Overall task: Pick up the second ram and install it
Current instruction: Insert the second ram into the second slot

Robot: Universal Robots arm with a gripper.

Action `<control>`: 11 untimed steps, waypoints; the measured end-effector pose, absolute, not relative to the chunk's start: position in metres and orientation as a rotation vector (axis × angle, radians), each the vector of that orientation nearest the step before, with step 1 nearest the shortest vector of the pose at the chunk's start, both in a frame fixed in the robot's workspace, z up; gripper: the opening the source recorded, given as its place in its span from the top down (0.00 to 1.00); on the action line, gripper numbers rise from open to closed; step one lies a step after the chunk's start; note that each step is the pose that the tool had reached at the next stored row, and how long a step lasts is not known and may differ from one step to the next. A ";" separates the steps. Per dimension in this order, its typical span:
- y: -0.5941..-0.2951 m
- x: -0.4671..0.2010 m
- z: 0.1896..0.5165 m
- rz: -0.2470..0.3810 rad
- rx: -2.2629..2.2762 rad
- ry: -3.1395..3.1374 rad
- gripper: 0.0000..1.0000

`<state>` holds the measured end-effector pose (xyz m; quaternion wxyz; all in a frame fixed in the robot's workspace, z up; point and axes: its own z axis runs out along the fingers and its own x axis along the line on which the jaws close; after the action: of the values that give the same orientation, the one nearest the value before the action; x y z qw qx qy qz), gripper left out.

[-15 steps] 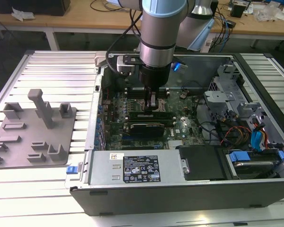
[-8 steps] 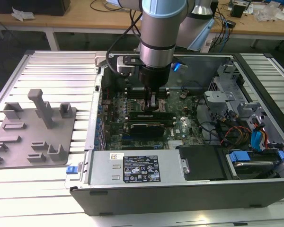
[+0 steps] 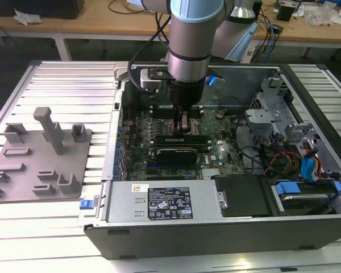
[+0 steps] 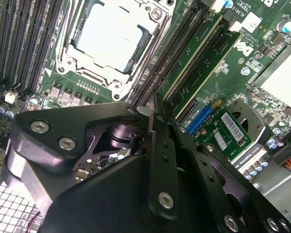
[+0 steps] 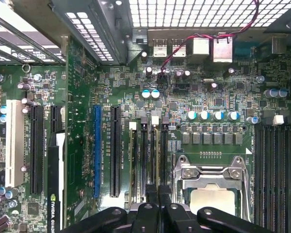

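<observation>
In the second wrist view the gripper (image 4: 153,112) has its fingers drawn in tight, clamped, as far as I can judge, on the near end of the second ram (image 4: 193,54). That stick stands on edge in the second slot from the processor (image 4: 106,34), with another stick (image 4: 209,72) seated just beside it. In the first wrist view the second ram (image 5: 157,160) runs straight in between the fingers of the gripper (image 5: 158,208), with the other stick (image 5: 131,165) two slots over and the processor (image 5: 211,199) close on the other side. The risk here is uneven seating. If the stick sits tilted or its notch is off, a downward push could flex the board or leave one end raised and its clip unlatched. The fingers could also catch the processor frame. In the exterior view the arm (image 3: 187,51) hangs straight down into the open computer case (image 3: 159,222) on the table (image 3: 62,79), with the gripper (image 3: 187,126) low over the board.
</observation>
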<state>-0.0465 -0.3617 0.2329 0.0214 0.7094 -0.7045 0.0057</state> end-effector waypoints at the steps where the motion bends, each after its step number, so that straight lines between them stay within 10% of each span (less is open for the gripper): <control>1: -0.362 -0.047 0.232 0.018 2.199 -2.183 0.91; 11: -0.362 -0.047 0.227 0.017 2.200 -2.184 0.89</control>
<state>-0.0466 -0.3616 0.2273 0.0209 0.7095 -0.7044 0.0055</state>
